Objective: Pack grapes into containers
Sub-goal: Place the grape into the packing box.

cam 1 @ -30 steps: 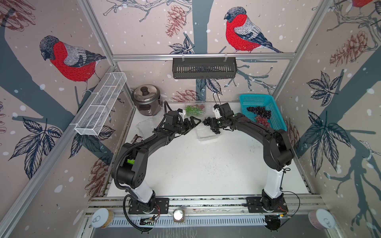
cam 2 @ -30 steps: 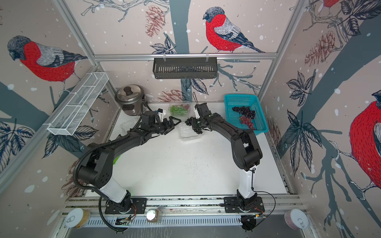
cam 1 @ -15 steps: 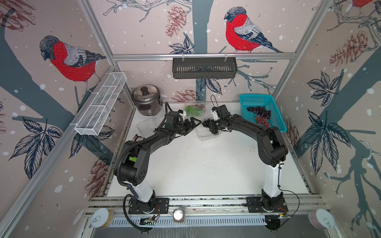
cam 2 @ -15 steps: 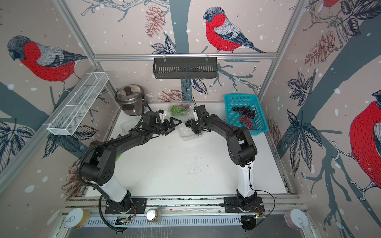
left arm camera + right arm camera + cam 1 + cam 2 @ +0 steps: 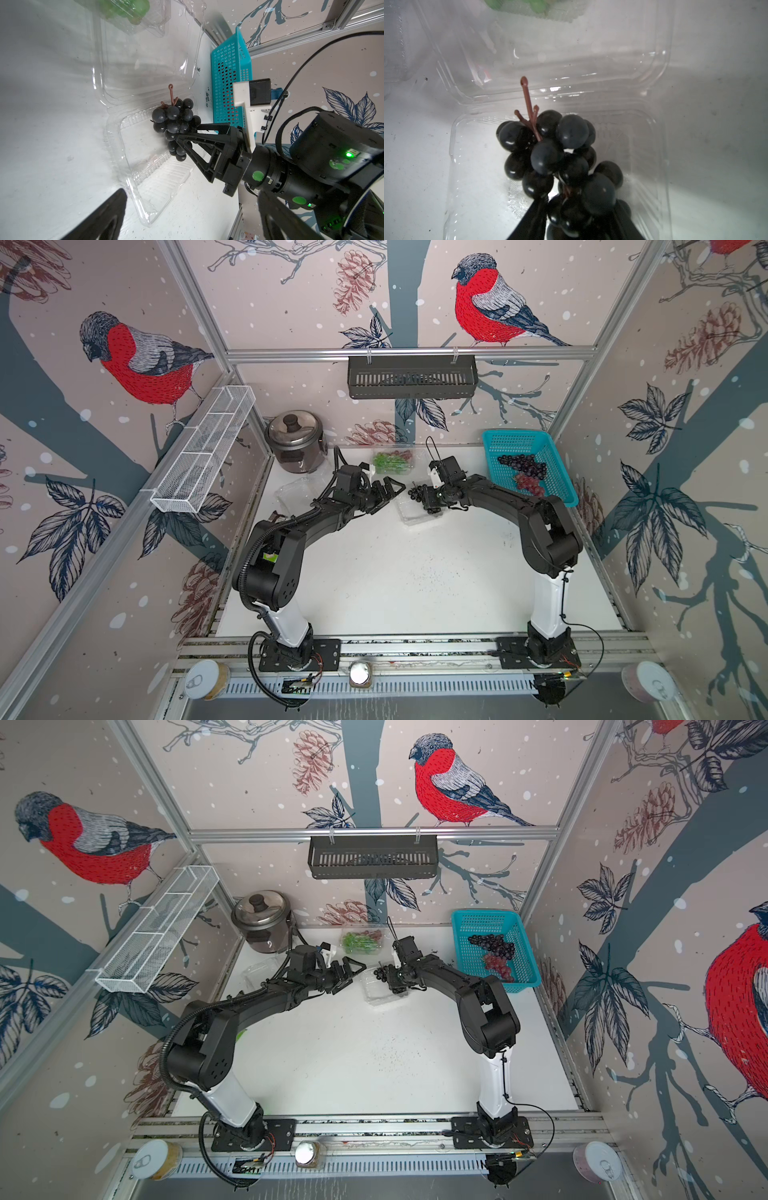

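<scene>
Now that the dark bunch (image 5: 172, 120) has been brought over the open container (image 5: 143, 149), release by the clamping right pincer (image 5: 187, 134) is due; left pincer (image 5: 390, 495) spread apart.

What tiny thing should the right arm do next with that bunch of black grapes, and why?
Probably let go. The right gripper holds the bunch of glossy black grapes over the bare tray of the open clear plastic clamshell container, so opening its jaws should drop the bunch inside.

Robot lab cell: aluminium frame (image 5: 409, 351), bird-print walls (image 5: 490, 310), bolted arm bases (image 5: 299, 655)
</scene>
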